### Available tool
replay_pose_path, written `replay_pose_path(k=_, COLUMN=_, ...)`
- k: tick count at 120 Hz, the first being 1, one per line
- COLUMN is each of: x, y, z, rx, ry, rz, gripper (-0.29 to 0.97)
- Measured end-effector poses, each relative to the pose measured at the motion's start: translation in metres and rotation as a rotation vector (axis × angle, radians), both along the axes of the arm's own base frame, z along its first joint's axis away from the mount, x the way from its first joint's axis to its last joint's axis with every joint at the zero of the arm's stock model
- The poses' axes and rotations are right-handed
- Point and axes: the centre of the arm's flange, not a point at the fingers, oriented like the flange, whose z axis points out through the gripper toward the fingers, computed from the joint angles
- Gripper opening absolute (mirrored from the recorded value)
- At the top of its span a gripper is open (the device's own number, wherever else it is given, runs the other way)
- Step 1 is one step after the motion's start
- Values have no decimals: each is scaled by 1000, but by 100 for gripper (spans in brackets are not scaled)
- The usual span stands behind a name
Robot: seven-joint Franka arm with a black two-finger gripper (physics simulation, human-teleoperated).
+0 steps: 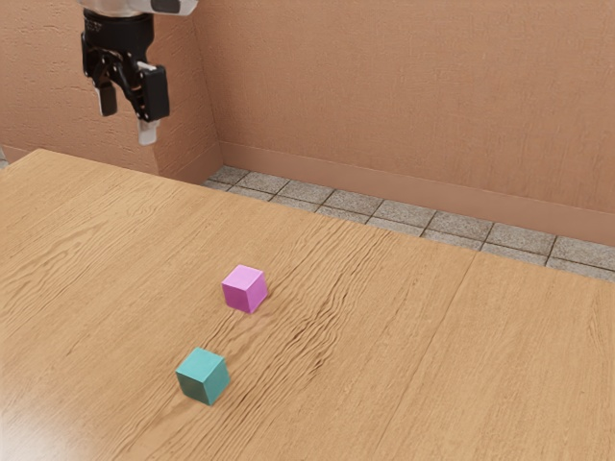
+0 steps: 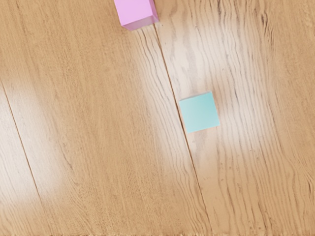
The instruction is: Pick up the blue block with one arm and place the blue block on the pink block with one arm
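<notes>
A teal-blue block (image 1: 203, 376) rests on the wooden table near the front, with a pink block (image 1: 245, 288) a short way behind it and slightly toward the exterior view's right. Both lie flat and apart from each other. My gripper (image 1: 127, 117) hangs high above the table at the exterior view's upper left, far from both blocks, its fingers open with nothing between them. From the hand's camera the blue block (image 2: 199, 112) sits well below, and the pink block (image 2: 136, 12) lies some distance from it.
The wooden table (image 1: 432, 365) stretches wide around the blocks. Behind it runs a tiled floor strip (image 1: 423, 213) and a brown wall (image 1: 413, 86).
</notes>
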Motion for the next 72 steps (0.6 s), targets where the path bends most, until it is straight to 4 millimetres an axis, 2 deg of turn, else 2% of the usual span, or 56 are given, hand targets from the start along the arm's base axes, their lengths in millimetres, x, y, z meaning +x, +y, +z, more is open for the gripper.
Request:
replay_pose_path(k=17, x=3, y=-4, z=-7, rx=-6, ry=31, rz=-33, gripper=68)
replay_pose_path(k=25, x=-1, y=-13, z=-9, rx=-4, ry=40, rz=-57, gripper=68)
replay_pose_path(k=36, x=4, y=-30, z=-50, rx=9, ry=115, rz=-100, gripper=68)
replay_pose_path(k=62, x=28, y=-35, z=-165, rx=-1, ry=225, rz=-120, gripper=68)
replay_pose_path(k=72, x=34, y=-40, z=-187, rx=-16, ry=226, rz=-117, gripper=68)
